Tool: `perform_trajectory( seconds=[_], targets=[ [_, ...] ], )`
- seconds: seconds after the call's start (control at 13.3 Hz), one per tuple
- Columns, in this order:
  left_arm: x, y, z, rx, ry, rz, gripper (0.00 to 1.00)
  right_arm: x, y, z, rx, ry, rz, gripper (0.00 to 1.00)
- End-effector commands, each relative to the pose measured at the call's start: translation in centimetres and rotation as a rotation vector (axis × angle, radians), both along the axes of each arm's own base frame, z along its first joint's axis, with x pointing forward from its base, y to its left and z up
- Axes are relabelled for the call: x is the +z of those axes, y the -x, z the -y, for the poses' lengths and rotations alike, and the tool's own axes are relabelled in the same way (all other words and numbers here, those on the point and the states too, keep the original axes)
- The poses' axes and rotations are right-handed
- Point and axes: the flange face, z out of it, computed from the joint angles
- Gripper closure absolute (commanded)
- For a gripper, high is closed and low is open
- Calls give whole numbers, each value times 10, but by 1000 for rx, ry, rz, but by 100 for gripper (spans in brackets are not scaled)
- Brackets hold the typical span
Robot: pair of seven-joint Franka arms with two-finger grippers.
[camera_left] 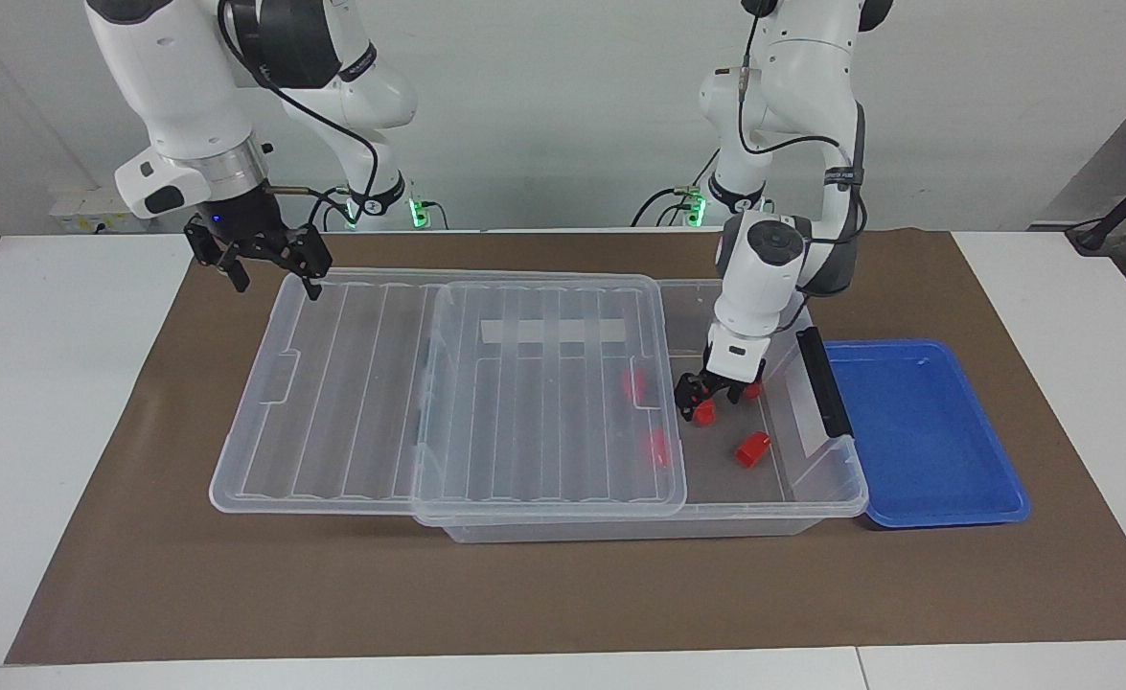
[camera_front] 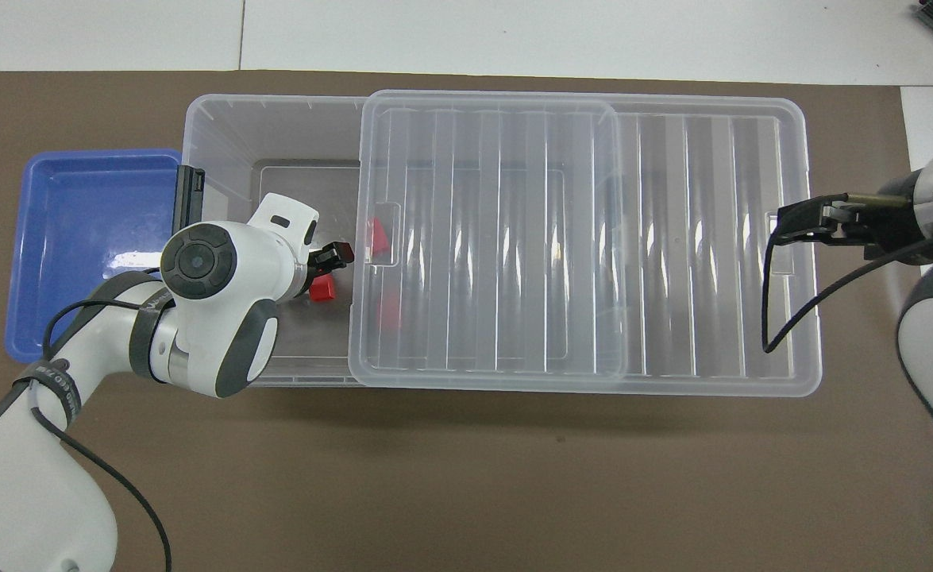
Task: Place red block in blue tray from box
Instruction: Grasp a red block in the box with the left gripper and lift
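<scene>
Red blocks numbered five in the facing view, all inside the box. The red block under the left gripper lay on the box floor in the uncovered end. A second red piece showed just past the gripper's wrist, and a third lay farther from the robots. Two more, and, sat under the edge of the lid, which was slid toward the right arm's end. The left gripper's fingers were spread, not pinching the block. One blue tray stood beside the box at the left arm's end. The right gripper, jaws spread, hung over the lid's outer end.
</scene>
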Motion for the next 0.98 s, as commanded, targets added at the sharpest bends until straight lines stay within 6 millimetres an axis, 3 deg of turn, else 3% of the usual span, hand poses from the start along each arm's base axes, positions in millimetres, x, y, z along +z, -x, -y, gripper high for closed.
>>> perform_trajectory(
  seconds=[0.0,0.08,0.15,0.23,0.3,0.45,0.53,0.6,0.68,0.75,0.9],
  targets=[
    [0,-2,3,4,-15,18,0,8,-7,2,-32,-3,-14,0],
    [-2,-1,3,-7,-26,18,11,2,-8,8,-30,-5,-17,0],
    [-2,0,4,-12,-31,15,28,1,-9,11,-36,-5,-19,0],
    [-3,1,5,-14,-35,10,53,0,-8,13,-39,-5,-25,0],
    [-4,1,5,-23,-45,6,70,-1,-7,13,-39,-4,-26,0],
    [-6,6,3,-50,-93,-27,93,0,-7,13,-38,-4,-25,0],
    [-6,8,3,-53,-103,-44,100,0,-7,13,-39,-4,-25,0],
    [-5,9,2,-52,-111,-58,100,0,-7,13,-39,-4,-25,0],
    [10,5,1,-47,-118,-64,100,0,-6,13,-39,-4,-28,0],
    [36,-3,-2,-37,-132,-83,100,-1,-6,13,-41,-4,-32,0],
    [110,-19,-16,5,-158,-137,100,-1,-6,16,-45,-4,-31,0]
  ],
)
